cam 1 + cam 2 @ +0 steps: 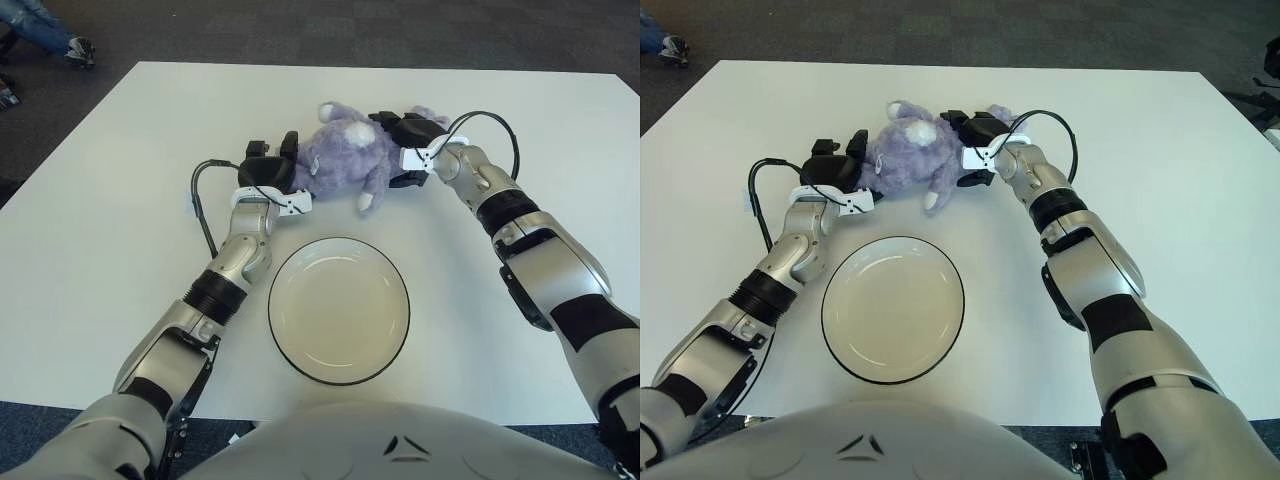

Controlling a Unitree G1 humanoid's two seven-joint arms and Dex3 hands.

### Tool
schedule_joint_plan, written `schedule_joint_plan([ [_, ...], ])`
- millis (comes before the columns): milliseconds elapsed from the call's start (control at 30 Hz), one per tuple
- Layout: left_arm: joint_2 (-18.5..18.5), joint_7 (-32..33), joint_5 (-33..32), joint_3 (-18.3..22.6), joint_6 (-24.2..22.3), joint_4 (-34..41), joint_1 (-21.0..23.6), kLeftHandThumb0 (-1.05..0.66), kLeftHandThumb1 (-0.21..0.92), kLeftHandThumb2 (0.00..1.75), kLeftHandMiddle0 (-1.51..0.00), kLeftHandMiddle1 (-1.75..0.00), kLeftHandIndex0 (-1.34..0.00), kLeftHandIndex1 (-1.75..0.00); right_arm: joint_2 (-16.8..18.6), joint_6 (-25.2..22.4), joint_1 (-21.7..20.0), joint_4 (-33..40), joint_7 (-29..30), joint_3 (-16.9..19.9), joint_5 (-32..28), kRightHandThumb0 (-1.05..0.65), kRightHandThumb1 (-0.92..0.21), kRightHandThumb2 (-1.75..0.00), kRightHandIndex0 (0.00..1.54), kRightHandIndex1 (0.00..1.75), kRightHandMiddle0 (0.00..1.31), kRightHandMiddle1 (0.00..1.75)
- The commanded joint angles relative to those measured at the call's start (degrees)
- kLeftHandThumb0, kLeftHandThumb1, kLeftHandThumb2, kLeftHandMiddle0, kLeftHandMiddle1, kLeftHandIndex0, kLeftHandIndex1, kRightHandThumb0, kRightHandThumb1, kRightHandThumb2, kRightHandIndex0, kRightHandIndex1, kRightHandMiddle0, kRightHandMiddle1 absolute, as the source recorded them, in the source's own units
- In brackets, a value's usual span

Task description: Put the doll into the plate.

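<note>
Left eye view: a purple plush doll (343, 160) shows against the white tabletop (120, 200), toward its far middle, with both hands up against it from opposite sides. The left hand (268, 176) is at the doll's left flank, its dark fingers (288, 148) still spread at the plush. The right hand (405, 135) is at the doll's right side, fingers still open around the body, so the doll is not yet clamped between the two hands. A white foot sticks out toward the plate (338, 310). The plate, cream with a dark rim, sits nearer the robot than the doll, between the two forearms, and holds nothing. The doll is apart from the plate, beyond its far edge. Whether the doll is lifted off the tabletop cannot be told.

Right eye view: the same pose shows, with the left hand (833, 170) at the doll's (908, 158) left and the right hand (975, 132) at its right, both touching the plush. A black cable loops over each wrist. The plate (893, 308) lies below the doll, its far rim near but not touching it.
</note>
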State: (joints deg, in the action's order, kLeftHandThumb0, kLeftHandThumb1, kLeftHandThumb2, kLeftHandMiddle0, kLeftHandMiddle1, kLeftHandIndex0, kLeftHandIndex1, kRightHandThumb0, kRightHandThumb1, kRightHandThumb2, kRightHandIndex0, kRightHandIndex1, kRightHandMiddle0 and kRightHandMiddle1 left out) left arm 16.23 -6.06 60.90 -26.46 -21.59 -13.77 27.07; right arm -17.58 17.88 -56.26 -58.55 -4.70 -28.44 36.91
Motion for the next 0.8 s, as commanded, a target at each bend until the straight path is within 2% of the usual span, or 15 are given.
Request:
schedule_joint_plan([
  [0,0.20,-0.75,-0.89,-0.75,1.34,-1.02,2.17,-0.86,0.87,0.49,0.00,-1.35,0.00,-0.42,-0.42,-0.68,1.66,0.50,-0.50,0.13,-0.18,-0.37,-0.18,-1.08,0.02,0.94,0.00,0.51],
  [33,0.09,-0.65,-1.22,-0.67,1.62,-1.24,2.30,-0.84,0.86,0.48,0.00,-1.38,0.00,-0.47,-0.35,-1.14,1.71,0.69,-0.30,0.23,-0.15,-0.35,-0.17,-1.09,0.02,1.00,0.00,0.58],
  [67,-0.06,-0.56,-1.44,-0.63,1.76,-1.49,2.48,-0.78,0.77,0.56,0.00,-1.45,0.00,-0.60,-0.36,-1.39,1.69,0.73,-0.20,0.30,-0.13,-0.32,-0.15,-1.12,0.01,1.17,0.00,0.81],
  [100,-0.27,-0.27,-1.77,-0.54,1.93,-1.79,2.66,-0.75,0.70,0.64,0.00,-1.50,0.00,-0.69,-0.20,-1.74,1.55,0.49,-0.03,0.39,-0.16,-0.29,-0.14,-1.14,0.01,1.29,0.00,0.96],
  [167,-0.51,0.28,-2.37,-0.42,2.22,-2.25,2.93,-0.68,0.59,0.77,-0.01,-1.62,0.00,-0.93,0.02,-2.12,1.43,0.17,0.19,0.53,-0.25,-0.24,-0.12,-1.20,0.05,1.41,0.00,1.28],
  [233,-0.65,0.86,-3.00,-0.30,2.69,-2.62,3.12,-0.63,0.51,0.86,-0.06,-1.68,0.00,-1.16,0.14,-2.30,1.43,0.06,0.35,0.68,-0.38,-0.18,-0.11,-1.26,0.15,1.50,0.06,1.51],
  [300,-0.71,1.28,-3.45,-0.22,3.06,-2.90,3.26,-0.57,0.43,0.95,-0.16,-1.71,0.00,-1.45,0.20,-2.38,1.42,0.00,0.43,0.79,-0.45,0.11,-0.28,-1.13,0.37,1.53,0.14,1.63],
  [333,-0.73,1.56,-3.95,-0.09,3.58,-3.08,3.37,-0.54,0.40,0.98,-0.19,-1.73,0.00,-1.56,0.23,-2.22,1.38,-0.18,0.51,0.93,-0.60,0.22,-0.34,-1.08,0.46,1.53,0.16,1.67],
  [367,-0.74,1.94,-4.66,0.15,4.33,-3.24,3.43,-0.54,0.40,0.98,-0.19,-1.73,0.00,-1.56,0.21,-1.59,1.39,-0.51,0.78,1.30,-1.02,0.22,-0.34,-1.08,0.46,1.53,0.16,1.67],
  [400,-0.74,2.24,-5.22,0.31,4.89,-3.37,3.48,-0.28,0.41,1.05,-0.31,-1.72,-0.08,-1.62,0.19,-1.12,1.40,-0.76,0.98,1.58,-1.32,0.14,-0.27,-1.19,0.61,1.45,0.32,1.70],
  [500,-0.63,3.44,-6.84,0.74,6.67,-3.71,3.51,-0.10,0.39,1.15,-0.51,-1.65,-0.27,-1.71,0.21,0.24,1.35,-1.65,1.92,2.14,-1.79,0.05,-0.13,-1.37,0.82,1.31,0.58,1.73],
  [567,-0.47,4.67,-7.87,0.99,8.27,-4.12,3.57,-0.06,0.39,1.17,-0.55,-1.63,-0.30,-1.72,0.35,1.00,1.52,-1.86,2.41,2.64,-2.27,0.03,-0.09,-1.40,0.86,1.29,0.64,1.74],
  [633,-0.33,5.50,-8.53,1.11,9.31,-4.48,3.64,-0.03,0.29,1.26,-0.64,-1.52,-0.46,-1.74,0.43,1.49,1.58,-2.05,2.73,2.86,-2.64,0.01,-0.03,-1.47,0.92,1.25,0.72,1.74],
  [767,0.03,9.37,-11.05,2.09,13.91,-6.18,3.61,-0.01,0.18,1.36,-0.79,-1.39,-0.59,-1.74,0.70,2.34,1.47,-2.84,2.45,3.96,-4.09,0.01,0.03,-1.54,0.96,1.23,0.79,1.75],
])
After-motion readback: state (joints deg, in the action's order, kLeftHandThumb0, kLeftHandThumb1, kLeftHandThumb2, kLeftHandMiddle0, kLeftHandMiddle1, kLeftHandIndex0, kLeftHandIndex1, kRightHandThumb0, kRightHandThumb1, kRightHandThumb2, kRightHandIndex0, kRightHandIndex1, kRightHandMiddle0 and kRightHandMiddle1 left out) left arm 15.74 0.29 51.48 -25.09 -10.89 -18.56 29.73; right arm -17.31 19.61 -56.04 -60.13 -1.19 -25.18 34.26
